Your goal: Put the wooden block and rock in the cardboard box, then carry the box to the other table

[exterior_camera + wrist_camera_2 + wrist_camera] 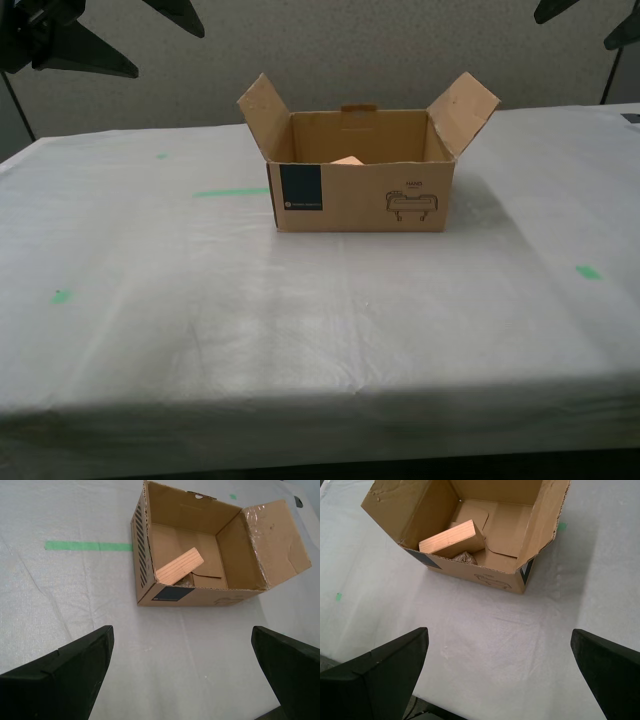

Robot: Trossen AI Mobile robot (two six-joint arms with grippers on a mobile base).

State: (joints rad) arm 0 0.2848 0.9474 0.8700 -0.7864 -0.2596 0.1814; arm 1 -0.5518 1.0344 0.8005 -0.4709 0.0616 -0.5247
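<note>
White wrinkled cloth table [300, 330] with green tape marks [231, 192], grey wall behind. Cardboard box [360, 200] sits centre-far on this table, flaps open, blue label facing the camera.

Wooden block [452, 539] inside the box, tilted, leaning on the near wall; one corner shows over the rim in the exterior view. Rock [465, 557] on the box floor, tucked just under the block.

My first end effector [500, 675] and my second end effector [180, 670] both spread wide, holding nothing, hovering above the table. Box lies straight ahead of each, apart from the fingers, no contact.

Neither arm looks clearly nearer. Box long axis runs left-right in the exterior view.

Judgement: both items loaded, box already on the cloth table; task looks about done.
</note>
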